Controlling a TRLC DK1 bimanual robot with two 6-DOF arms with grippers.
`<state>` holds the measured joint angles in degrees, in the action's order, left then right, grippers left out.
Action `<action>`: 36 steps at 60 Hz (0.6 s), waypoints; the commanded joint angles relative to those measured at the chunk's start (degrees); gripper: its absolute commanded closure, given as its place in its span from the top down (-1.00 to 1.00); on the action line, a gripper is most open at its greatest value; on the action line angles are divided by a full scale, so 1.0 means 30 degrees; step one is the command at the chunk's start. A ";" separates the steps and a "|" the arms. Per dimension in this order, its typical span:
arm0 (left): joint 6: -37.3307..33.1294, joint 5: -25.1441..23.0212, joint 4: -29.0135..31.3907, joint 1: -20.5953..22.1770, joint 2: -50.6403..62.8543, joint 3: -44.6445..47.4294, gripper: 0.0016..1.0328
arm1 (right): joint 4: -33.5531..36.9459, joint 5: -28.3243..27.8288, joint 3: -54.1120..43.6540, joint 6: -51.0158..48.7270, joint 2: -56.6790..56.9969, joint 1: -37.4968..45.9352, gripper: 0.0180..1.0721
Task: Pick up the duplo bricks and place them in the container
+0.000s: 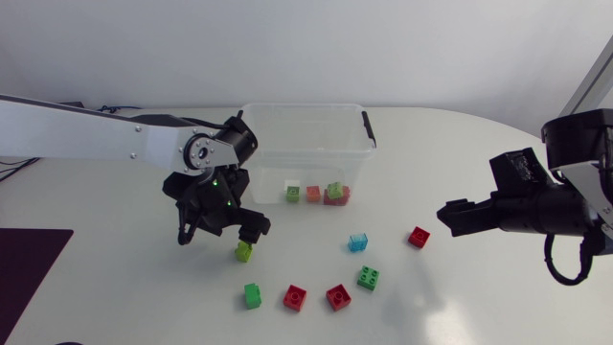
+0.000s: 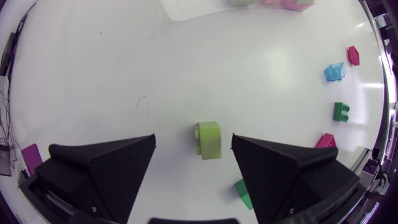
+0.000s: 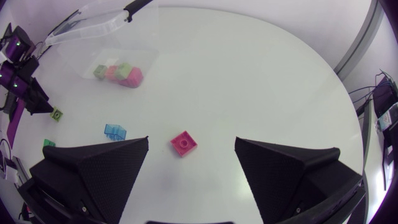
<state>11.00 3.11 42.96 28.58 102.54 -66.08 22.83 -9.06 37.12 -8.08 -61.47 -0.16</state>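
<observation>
Head view showed the left gripper (image 1: pixel 222 235) down at the table (image 1: pixel 115 287) just in front of the clear container (image 1: pixel 302 107), its jaws spread wide over a lime brick (image 1: pixel 244 251). In the left wrist view the lime brick (image 2: pixel 209 139) lay on the white surface between the two black fingers (image 2: pixel 106 168), nearer one of them. A strip of table showed on either side of it, so neither finger touched it. The container held three small clusters against its near wall: a white-and-green brick (image 1: pixel 292 192), an orange-red brick (image 1: pixel 313 194) and a green-on-red pair (image 1: pixel 335 195). The right gripper (image 1: pixel 450 218) hung over the right side of the table, its jaws wide as well and holding nothing. In the right wrist view a red brick (image 3: pixel 184 143) lay on the table, seen in the gap between its fingers. Also loose on the table were a pale blue brick (image 1: pixel 358 241), a dark green brick (image 1: pixel 368 278), a second red brick (image 1: pixel 338 297), a third red brick (image 1: pixel 295 297) and a bright green brick (image 1: pixel 252 295)
</observation>
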 commanded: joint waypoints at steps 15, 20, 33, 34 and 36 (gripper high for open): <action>0.1283 0.0046 -0.0257 0.0699 0.2323 -0.0560 0.10 | -0.0403 -0.0086 0.0223 -0.0677 -0.2302 0.0348 0.90; 0.1283 0.0016 -0.0755 0.0845 0.2528 -0.0648 -0.10 | -0.0549 -0.0086 0.0252 -0.0706 -0.3005 0.0201 0.90; 0.1195 -0.0306 -0.0404 0.1197 0.2499 -0.0736 -0.43 | -0.0754 -0.0086 0.0926 -0.1878 -0.4997 -0.0063 0.84; 0.1078 -0.0306 -0.0375 0.1167 0.2440 -0.0765 -0.44 | -0.0784 -0.0086 0.1014 -0.2288 -0.5232 -0.0180 0.84; 0.0990 -0.0306 -0.0199 0.1167 0.2440 -0.0882 -0.50 | -0.0784 -0.0086 0.1131 -0.2640 -0.5525 -0.0297 0.84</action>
<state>13.50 2.44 41.01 31.59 108.92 -66.76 20.84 -9.21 38.59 -12.64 -75.88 -0.03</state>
